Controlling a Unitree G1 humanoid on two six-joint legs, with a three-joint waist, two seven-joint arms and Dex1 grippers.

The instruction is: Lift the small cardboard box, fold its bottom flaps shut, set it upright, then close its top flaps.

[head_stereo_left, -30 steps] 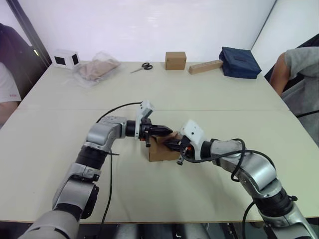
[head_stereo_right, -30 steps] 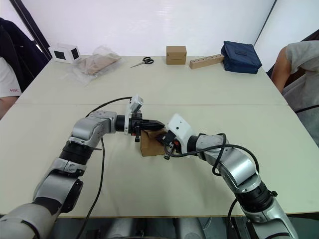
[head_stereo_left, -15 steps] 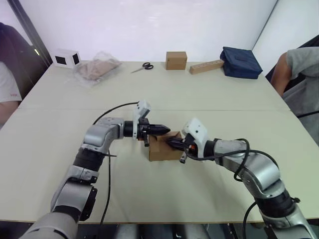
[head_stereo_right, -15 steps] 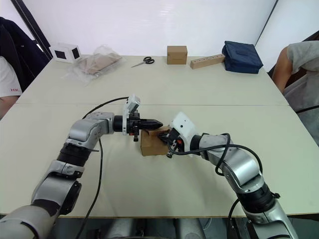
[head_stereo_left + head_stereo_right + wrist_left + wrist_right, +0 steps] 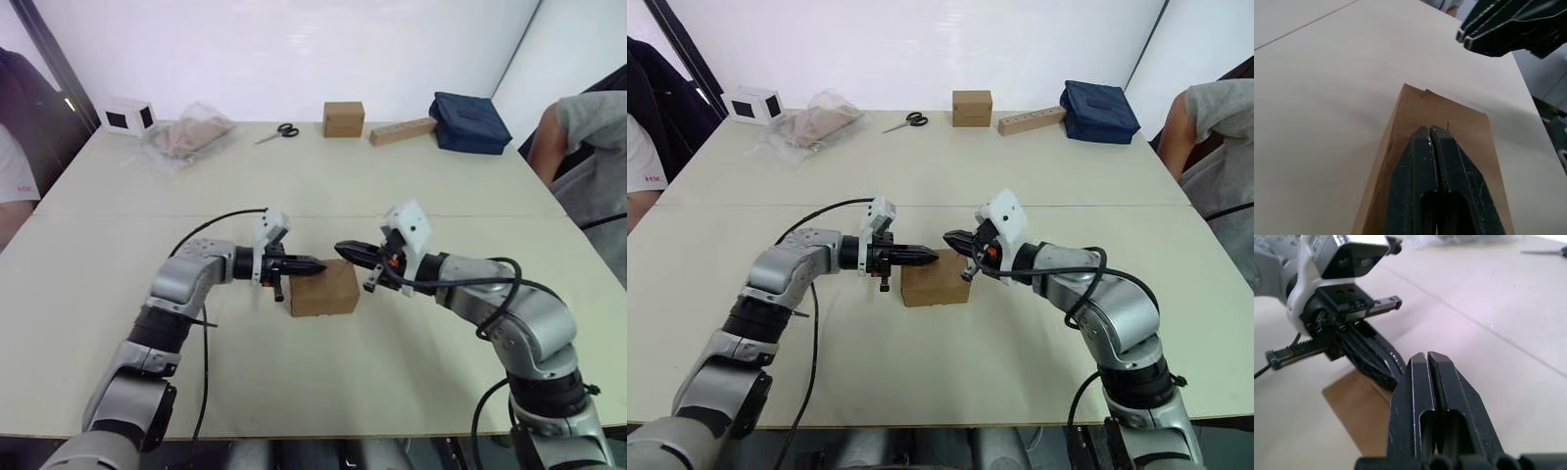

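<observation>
Head views: small cardboard box (image 5: 323, 291) on table (image 5: 411, 176), top flaps flat, left gripper (image 5: 315, 264) tip over its edge, right gripper (image 5: 343, 248) raised just beside.
Left wrist: jaws pressed together, resting over box top.
Right wrist: jaws pressed together, clear of box.

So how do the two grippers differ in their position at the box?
The left gripper rests on top of the small cardboard box; the right gripper hangs above it, apart. The left points toward the robot's right, the right points toward its left. Both are shut, holding nothing.
</observation>
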